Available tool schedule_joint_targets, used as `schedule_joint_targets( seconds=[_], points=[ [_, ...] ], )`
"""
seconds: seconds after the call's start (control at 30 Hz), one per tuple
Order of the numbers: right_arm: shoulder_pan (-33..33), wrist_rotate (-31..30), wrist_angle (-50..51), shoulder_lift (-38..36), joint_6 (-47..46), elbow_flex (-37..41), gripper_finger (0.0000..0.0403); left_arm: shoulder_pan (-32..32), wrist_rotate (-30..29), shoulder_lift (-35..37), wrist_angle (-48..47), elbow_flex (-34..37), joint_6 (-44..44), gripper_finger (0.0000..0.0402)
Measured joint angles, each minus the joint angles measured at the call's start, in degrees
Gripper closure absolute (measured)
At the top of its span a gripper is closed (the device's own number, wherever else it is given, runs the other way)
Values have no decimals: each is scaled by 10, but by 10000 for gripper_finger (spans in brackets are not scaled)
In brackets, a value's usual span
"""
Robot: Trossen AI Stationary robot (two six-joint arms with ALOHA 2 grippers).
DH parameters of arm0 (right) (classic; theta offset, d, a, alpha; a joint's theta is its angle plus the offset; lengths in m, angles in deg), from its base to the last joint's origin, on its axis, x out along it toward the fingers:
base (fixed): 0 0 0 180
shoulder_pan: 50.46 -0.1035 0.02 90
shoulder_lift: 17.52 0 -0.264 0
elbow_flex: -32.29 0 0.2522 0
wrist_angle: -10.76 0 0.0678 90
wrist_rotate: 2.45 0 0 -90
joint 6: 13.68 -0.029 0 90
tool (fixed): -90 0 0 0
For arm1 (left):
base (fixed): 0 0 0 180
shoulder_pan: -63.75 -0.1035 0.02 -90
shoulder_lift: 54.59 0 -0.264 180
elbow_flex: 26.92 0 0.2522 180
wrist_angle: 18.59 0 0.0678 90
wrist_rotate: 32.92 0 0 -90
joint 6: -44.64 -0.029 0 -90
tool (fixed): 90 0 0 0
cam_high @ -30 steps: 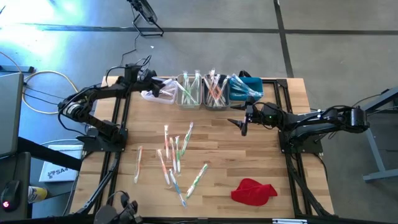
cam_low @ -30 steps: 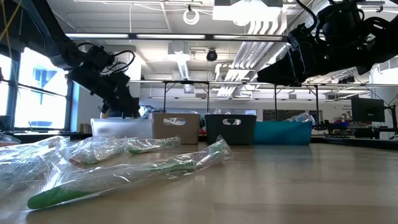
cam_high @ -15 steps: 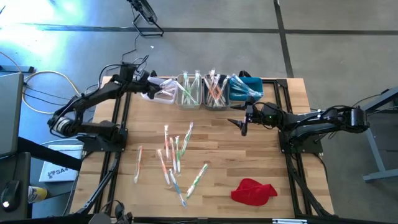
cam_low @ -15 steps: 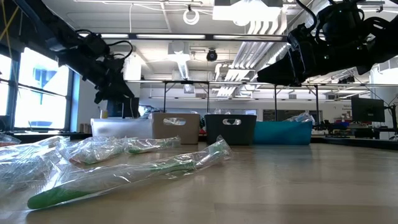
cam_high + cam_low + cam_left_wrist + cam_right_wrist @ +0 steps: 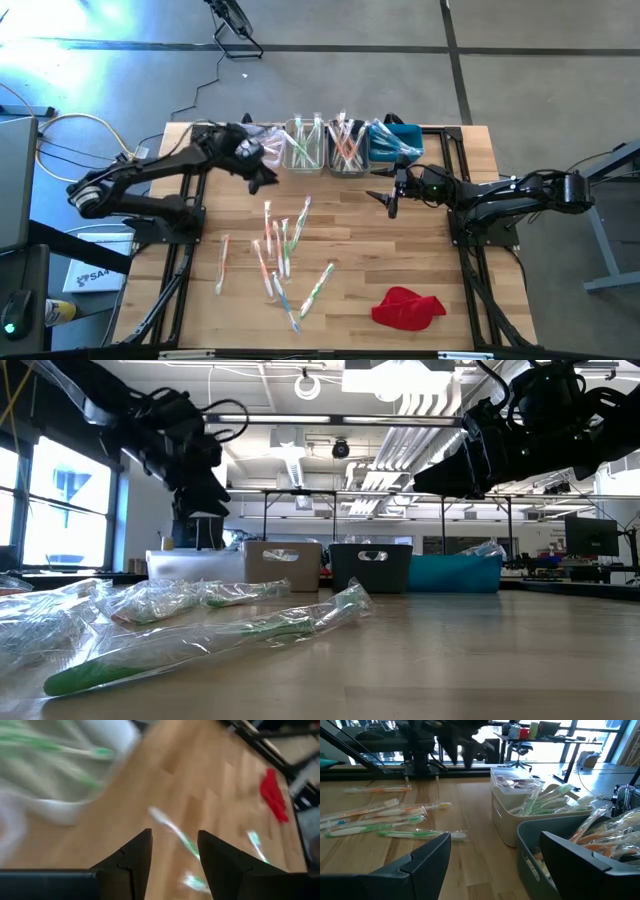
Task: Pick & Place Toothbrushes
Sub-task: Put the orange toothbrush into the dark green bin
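Several wrapped toothbrushes [image 5: 280,250] lie loose on the wooden table [image 5: 420,250], left of its middle; in the low view they lie close by [image 5: 200,635]. More toothbrushes stand in the bins at the far edge. My left gripper [image 5: 264,180] hangs open and empty above the table, between the white bin [image 5: 268,146] and the loose toothbrushes; its wrist view looks down past its fingers [image 5: 135,860] at them [image 5: 175,832]. My right gripper [image 5: 386,200] is open and empty, in the air near the grey bin [image 5: 345,150].
The white bin, a beige bin [image 5: 304,148], the grey bin and a blue bin [image 5: 396,140] stand in a row along the far edge. A red cloth [image 5: 408,307] lies near the front right. The wood between the bins and the loose toothbrushes is bare.
My left gripper has swung away from above the white bin, toward the table's near edge and a little to the right, and has come over the bare wood beside the loose toothbrushes. It has stayed open. My right arm has kept still.
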Motion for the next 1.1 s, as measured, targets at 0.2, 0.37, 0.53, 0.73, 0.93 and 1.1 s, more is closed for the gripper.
schedule_joint_targets(
  seconds=[0.2,0.37,0.53,0.73,0.93,1.1],
  points=[
    [0,0,0,0,-1,0,105,128,-87,0,50,0,55,245],
    [0,0,0,0,-1,0,105,208,-155,0,71,0,94,245],
    [0,0,0,0,0,0,105,273,-216,0,70,0,122,245],
    [0,0,0,0,0,0,105,328,-244,0,65,0,177,245],
    [0,-1,0,0,7,0,105,355,-246,0,63,0,244,245],
    [0,-1,0,0,12,0,105,364,-234,0,49,0,332,245]
  ],
)
